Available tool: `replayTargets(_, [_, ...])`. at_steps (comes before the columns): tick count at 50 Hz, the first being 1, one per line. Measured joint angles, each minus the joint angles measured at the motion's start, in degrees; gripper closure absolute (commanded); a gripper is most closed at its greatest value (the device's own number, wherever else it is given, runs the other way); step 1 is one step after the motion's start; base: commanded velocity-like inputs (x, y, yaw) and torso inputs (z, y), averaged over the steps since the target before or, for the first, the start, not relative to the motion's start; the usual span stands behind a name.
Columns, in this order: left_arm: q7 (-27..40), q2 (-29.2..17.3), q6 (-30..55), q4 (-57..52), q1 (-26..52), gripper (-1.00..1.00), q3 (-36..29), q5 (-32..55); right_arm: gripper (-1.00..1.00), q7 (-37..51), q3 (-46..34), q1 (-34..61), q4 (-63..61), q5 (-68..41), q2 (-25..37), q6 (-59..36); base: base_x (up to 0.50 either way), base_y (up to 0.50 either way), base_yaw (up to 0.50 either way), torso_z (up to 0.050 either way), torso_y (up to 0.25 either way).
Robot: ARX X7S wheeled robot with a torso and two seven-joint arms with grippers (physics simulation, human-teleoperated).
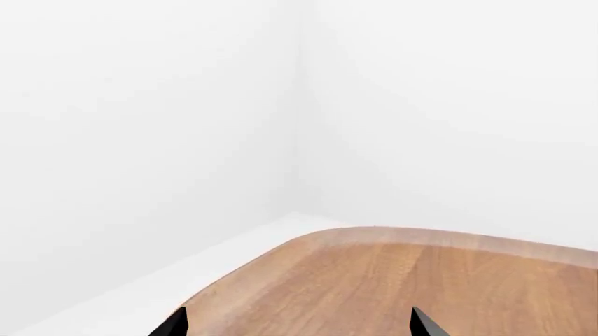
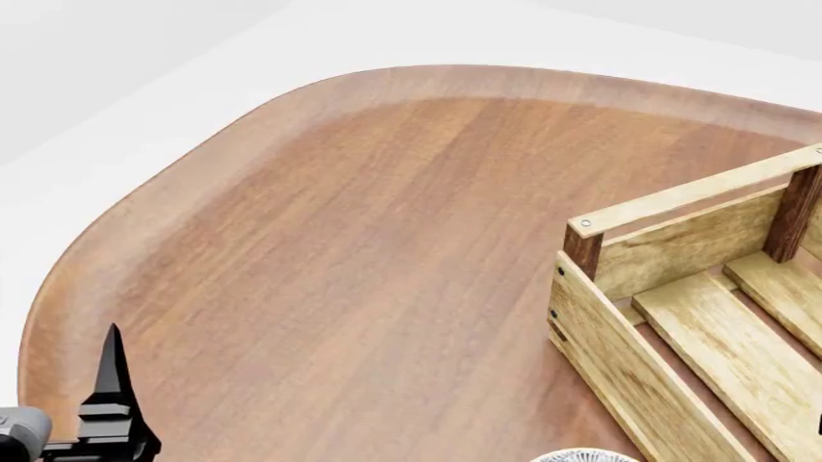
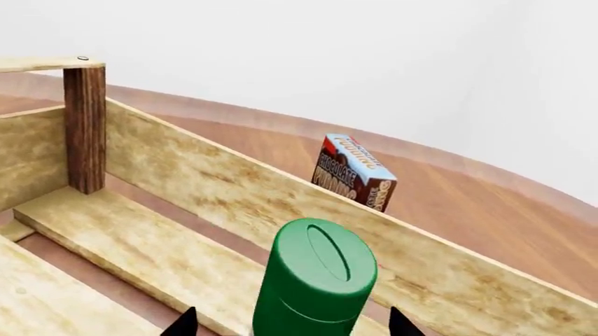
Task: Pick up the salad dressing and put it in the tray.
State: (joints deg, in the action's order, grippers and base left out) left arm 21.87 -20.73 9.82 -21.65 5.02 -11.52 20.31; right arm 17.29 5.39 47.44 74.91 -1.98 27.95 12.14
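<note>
Green-capped salad dressing (image 3: pixel 315 283) sits between right fingers (image 3: pixel 400 323) over tray (image 3: pixel 187 182).

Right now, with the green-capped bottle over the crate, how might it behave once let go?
The salad dressing bottle looks tall, narrow and rigid, so it may tip on the tray's gapped slats. Being round, it would probably roll if it falls. The smooth cap looks slippery.

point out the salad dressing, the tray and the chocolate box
salad dressing (image 3: pixel 323 276): right wrist view, green cap
tray (image 2: pixel 642 371): head view, near side plank
chocolate box (image 3: pixel 355 171): right wrist view, front face
</note>
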Motion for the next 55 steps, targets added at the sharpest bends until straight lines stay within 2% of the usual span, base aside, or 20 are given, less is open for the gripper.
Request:
replayTargets(27, [0.31, -0.24, -0.34, 0.20, 0.00, -1.00, -0.22, 0.25, -1.00, -0.43, 1.09, -1.07, -1.32, 0.81, 0.02, 0.82, 0.00, 0.00, 0.00, 0.000, 0.000])
replayTargets(34, [0.45, -0.35, -0.33, -0.02, -0.02, -1.00, -0.18, 0.40, -1.00, 0.00, 2.06, -5.99, -13.20, 0.09, 0.01, -4.14, 0.00, 0.00, 0.00, 0.000, 0.000])
replayTargets(55, [1.22, -0.67, -1.08, -1.43, -0.14, -1.00, 0.91, 1.22, -1.00, 1.38, 5.07, -23.43, -60.20, -2.35, 0.49, -21.30, 0.00, 0.00, 0.00, 0.000, 0.000])
